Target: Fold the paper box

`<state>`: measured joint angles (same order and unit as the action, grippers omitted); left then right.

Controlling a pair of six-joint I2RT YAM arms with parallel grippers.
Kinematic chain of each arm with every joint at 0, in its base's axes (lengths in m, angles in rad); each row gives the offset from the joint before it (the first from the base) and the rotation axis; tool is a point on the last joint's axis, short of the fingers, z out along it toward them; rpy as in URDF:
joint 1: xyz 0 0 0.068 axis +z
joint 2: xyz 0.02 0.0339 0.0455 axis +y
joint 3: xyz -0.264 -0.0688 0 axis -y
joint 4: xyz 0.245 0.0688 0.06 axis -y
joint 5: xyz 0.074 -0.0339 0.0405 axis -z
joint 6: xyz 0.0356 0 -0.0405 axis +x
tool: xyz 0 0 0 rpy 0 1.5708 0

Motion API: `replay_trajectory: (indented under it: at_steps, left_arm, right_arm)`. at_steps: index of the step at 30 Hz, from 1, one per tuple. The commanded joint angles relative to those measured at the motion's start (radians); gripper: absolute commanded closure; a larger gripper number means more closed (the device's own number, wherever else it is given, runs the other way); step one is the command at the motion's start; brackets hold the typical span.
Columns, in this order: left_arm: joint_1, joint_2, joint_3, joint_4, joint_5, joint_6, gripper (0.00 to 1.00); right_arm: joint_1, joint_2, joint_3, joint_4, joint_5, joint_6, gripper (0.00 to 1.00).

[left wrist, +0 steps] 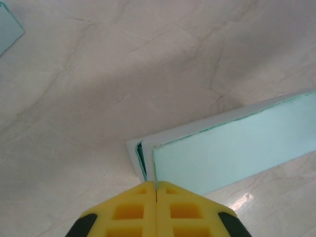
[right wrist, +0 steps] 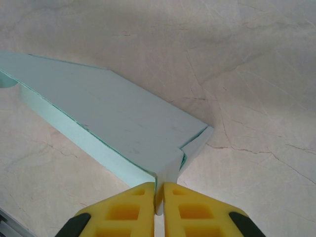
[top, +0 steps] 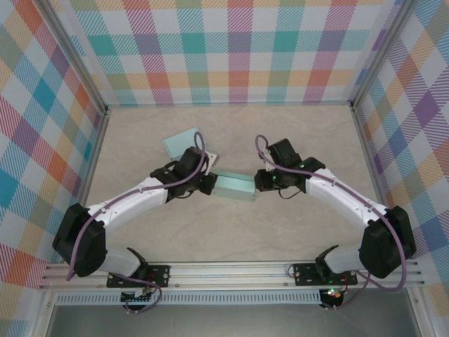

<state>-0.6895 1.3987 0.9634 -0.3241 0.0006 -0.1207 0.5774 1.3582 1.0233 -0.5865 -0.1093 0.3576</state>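
The paper box is a folded mint-green piece held above the table between my two grippers. My left gripper holds its left end. In the left wrist view the yellow fingers of that gripper are pressed together on a thin edge of the paper box. My right gripper holds the right end. In the right wrist view that gripper is shut on a pale corner flap of the paper box, which stretches away to the upper left.
A second mint-green sheet lies flat behind the left arm, its corner also at the wrist view's edge. Checked walls enclose the marbled table on three sides. The metal rail with the arm bases runs along the near edge.
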Motion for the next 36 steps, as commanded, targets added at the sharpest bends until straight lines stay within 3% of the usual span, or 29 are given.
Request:
replay_trajectory:
  at_steps: [1,20,36]
  left_arm:
    - [-0.045,-0.026,-0.026,0.088,0.004,-0.097,1.0]
    - [-0.088,0.028,-0.003,0.01,-0.079,-0.129,1.0]
    - [-0.089,0.058,-0.022,-0.011,-0.15,-0.125,1.0]
  right_arm:
    - [0.009,-0.013,0.011,0.057,-0.01,0.058,0.87]
    - [0.009,0.034,0.001,0.128,-0.012,0.135,0.88]
    - [0.009,0.048,-0.068,0.133,0.039,0.072,0.95]
